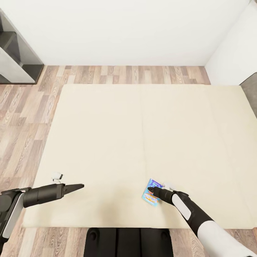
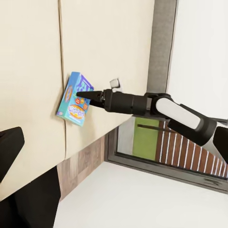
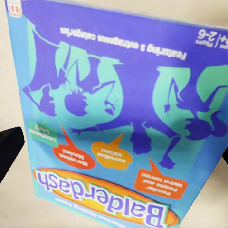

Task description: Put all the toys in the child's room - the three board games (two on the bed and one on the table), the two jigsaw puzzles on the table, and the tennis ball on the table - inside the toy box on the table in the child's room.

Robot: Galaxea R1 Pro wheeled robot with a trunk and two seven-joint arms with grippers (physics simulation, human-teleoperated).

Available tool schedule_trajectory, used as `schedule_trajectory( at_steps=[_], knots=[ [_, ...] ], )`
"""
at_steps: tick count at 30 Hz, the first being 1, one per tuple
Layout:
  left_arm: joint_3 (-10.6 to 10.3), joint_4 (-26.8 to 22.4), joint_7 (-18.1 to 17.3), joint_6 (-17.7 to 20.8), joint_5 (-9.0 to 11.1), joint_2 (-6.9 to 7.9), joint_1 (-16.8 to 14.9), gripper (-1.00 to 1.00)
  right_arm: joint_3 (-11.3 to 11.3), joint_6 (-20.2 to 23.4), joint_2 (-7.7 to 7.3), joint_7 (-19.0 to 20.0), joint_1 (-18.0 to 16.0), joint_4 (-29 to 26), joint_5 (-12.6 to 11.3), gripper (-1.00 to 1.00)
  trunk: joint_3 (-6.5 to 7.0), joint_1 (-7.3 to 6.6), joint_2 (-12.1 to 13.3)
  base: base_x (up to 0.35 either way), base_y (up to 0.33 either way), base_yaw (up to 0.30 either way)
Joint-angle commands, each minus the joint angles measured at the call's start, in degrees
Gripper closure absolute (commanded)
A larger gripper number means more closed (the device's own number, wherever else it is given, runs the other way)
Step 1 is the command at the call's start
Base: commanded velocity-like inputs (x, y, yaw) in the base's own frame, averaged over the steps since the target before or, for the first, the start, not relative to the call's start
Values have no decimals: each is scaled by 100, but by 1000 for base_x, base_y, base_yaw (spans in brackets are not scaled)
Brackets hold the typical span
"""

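Note:
A blue board game (image 1: 150, 196) printed "Balderdash" lies flat on the beige bed (image 1: 142, 135) near its front edge. My right gripper (image 1: 151, 190) hovers right over the box with its fingers spread, open and holding nothing. In the right wrist view the box (image 3: 114, 118) is very close, with a dark fingertip (image 3: 9, 149) at one edge. From the left wrist view I see the box (image 2: 73, 102) and the right gripper (image 2: 81, 97) pointing at it. My left gripper (image 1: 79, 186) is open and empty over the mattress, well to the left of the box.
Wood-plank floor (image 1: 25, 117) runs along the bed's left and far sides. A grey shelf unit (image 1: 16, 60) stands at the far left against the white wall. A grey headboard (image 1: 250, 89) shows at the right edge. My base (image 1: 128, 242) is at the bed's front edge.

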Motion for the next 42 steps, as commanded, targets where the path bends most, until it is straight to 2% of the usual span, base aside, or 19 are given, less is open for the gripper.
schedule_trajectory(
  at_steps=[1, 42],
  knots=[
    [9, -1, -7, 47, 15, 1, -1, -100, 20, 14, -6, 3, -4, -5, -8, -100, -6, 3, -9, 0, 28, 0],
    [42, -3, -7, 47, 17, 1, 1, -100, 20, 14, -6, 3, -3, -5, -14, -100, -6, 3, -9, 0, 24, 0]
  ],
)
